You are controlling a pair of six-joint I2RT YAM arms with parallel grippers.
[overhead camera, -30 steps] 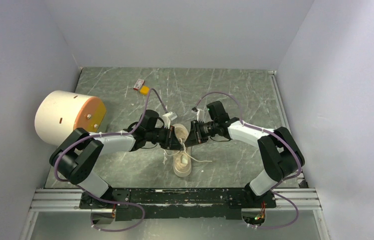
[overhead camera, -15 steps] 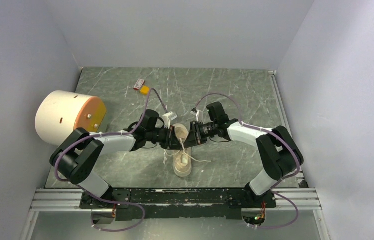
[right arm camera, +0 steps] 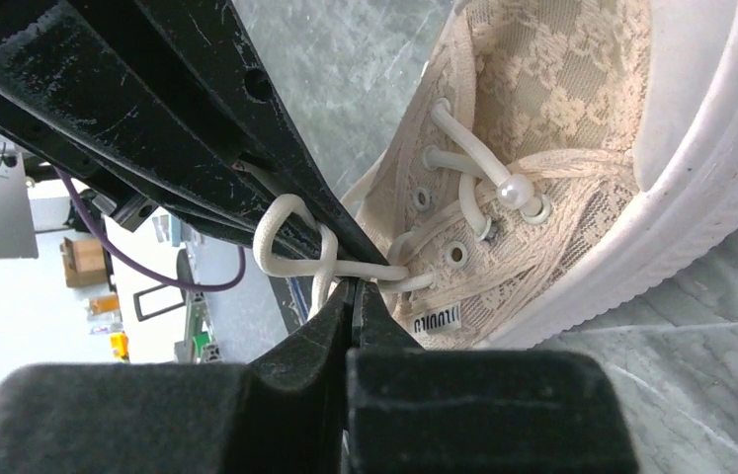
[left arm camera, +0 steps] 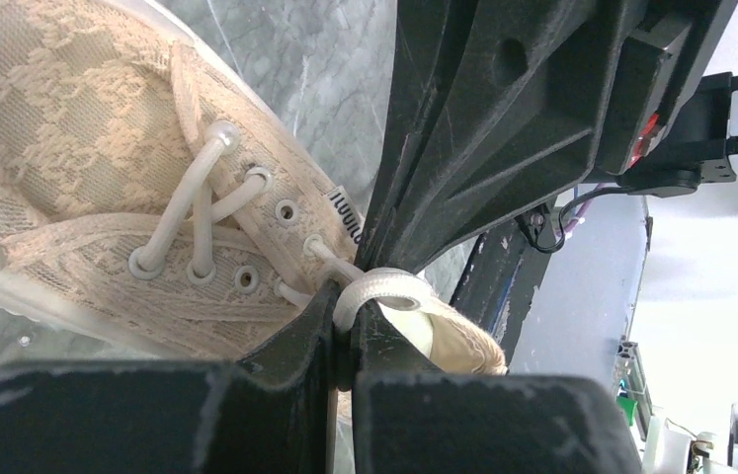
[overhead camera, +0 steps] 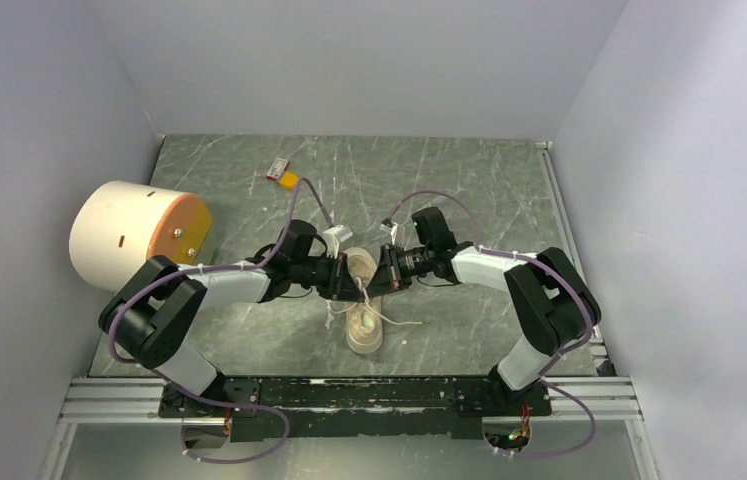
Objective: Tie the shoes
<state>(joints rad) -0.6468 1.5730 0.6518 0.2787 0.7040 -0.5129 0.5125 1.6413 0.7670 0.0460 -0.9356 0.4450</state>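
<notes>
Top external: the shoe [overhead camera: 365,328] lies mid-counter [overhead camera: 469,190], toward the near edge, between the arms. Left gripper [left arm camera: 345,318] is pressed together on a loop of the laces [left arm camera: 381,288]. Right gripper [right arm camera: 353,296] pinches a strand just off the eyelets.

Upper: soft cream lace-patterned fabric. Sole: pale, ridged. Laces round, corded, limp. Shoe is probably light, so hard pulls may drag it. Grip near the eyelets.

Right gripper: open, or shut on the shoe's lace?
Shut on it. In the right wrist view the right gripper has its jaws together with no gap, and the white lace runs into their tips beside the sneaker.
</notes>
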